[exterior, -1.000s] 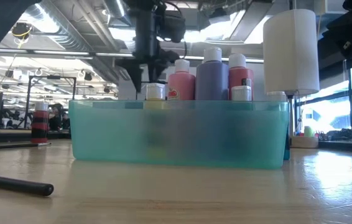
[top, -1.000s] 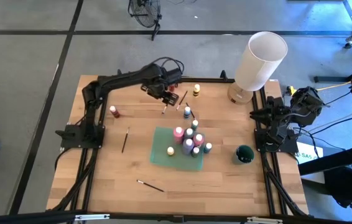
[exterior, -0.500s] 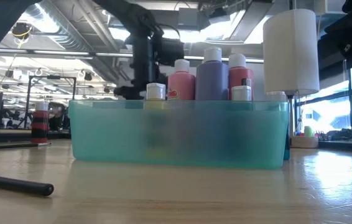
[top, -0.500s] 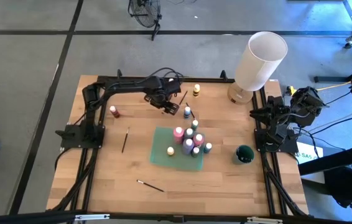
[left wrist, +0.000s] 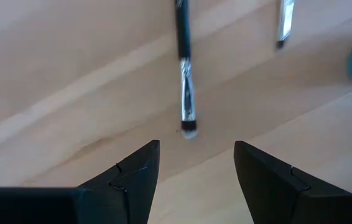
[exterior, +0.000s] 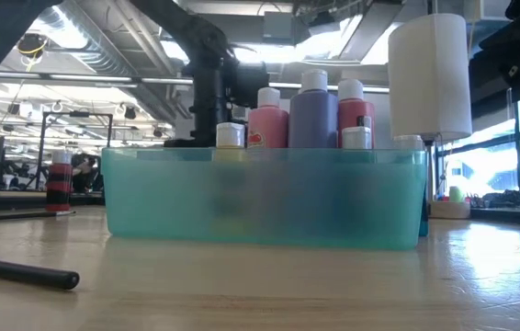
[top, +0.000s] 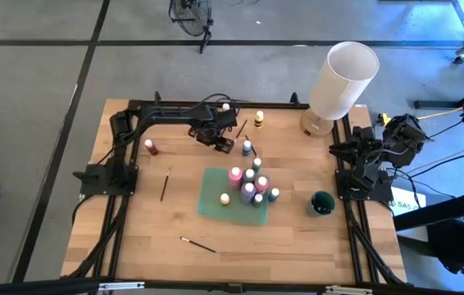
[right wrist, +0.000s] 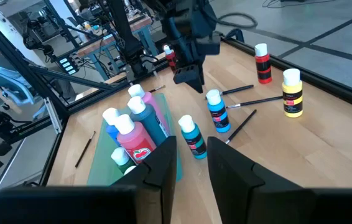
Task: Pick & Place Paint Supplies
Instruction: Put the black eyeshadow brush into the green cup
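left claw [left wrist: 194, 163] hovers, fingers spread and empty, just above a brush [left wrist: 185, 74] at the worktop's [top: 297, 238] twelve o'clock; right claw [right wrist: 190, 163] parked at three o'clock, narrow, holding nothing.

A wooden table [top: 175, 221] carries everything. Near its middle sits a green tray [top: 211, 201]. Just beyond the tray stand two blue bottles [right wrist: 216, 111], with a yellow bottle [top: 259, 120] by the far edge and a red bottle [top: 150, 147] towards the left edge. Brushes [top: 165, 183] lie left of the tray, near the front edge and among the far bottles. A white cylinder [top: 343, 80] stands at the far right corner, a dark green cup [top: 322, 202] by the right edge.
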### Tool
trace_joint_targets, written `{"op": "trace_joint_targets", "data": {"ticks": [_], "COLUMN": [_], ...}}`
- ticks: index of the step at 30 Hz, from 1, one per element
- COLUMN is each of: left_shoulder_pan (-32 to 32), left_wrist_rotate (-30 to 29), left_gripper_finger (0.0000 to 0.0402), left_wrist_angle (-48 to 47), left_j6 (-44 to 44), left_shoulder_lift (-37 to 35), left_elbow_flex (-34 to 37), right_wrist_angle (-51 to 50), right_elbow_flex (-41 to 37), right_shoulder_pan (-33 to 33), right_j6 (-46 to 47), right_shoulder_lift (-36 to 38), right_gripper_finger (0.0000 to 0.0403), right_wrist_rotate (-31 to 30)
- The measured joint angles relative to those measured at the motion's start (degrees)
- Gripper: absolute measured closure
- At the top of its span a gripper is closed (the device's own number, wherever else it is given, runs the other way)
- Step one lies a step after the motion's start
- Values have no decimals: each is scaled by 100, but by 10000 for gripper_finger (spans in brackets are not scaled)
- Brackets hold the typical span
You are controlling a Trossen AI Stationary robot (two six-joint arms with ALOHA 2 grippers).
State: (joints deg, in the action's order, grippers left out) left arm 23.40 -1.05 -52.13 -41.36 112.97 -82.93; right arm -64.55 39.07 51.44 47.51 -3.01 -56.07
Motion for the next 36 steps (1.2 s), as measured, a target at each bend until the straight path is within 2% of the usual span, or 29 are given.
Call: {"op": "trace_joint_targets", "data": {"ticks": [13,36], "left_shoulder_pan": [-7,-11], "left_wrist_rotate": [93,123], "left_gripper_finger": [201,201], "left_wrist_angle": [455,460], "left_j6": [-132,-48], "left_shoulder_lift": [48,50], "left_elbow_flex": [185,183], "right_wrist_angle": [2,-3], "right_elbow_flex": [0,0], "right_shoulder_pan": [0,0], "right_j6": [1,6], "right_shoulder_lift": [-2,-1], "right_gripper_finger": [311,311], "right_wrist_rotate": [-2,-46]}}
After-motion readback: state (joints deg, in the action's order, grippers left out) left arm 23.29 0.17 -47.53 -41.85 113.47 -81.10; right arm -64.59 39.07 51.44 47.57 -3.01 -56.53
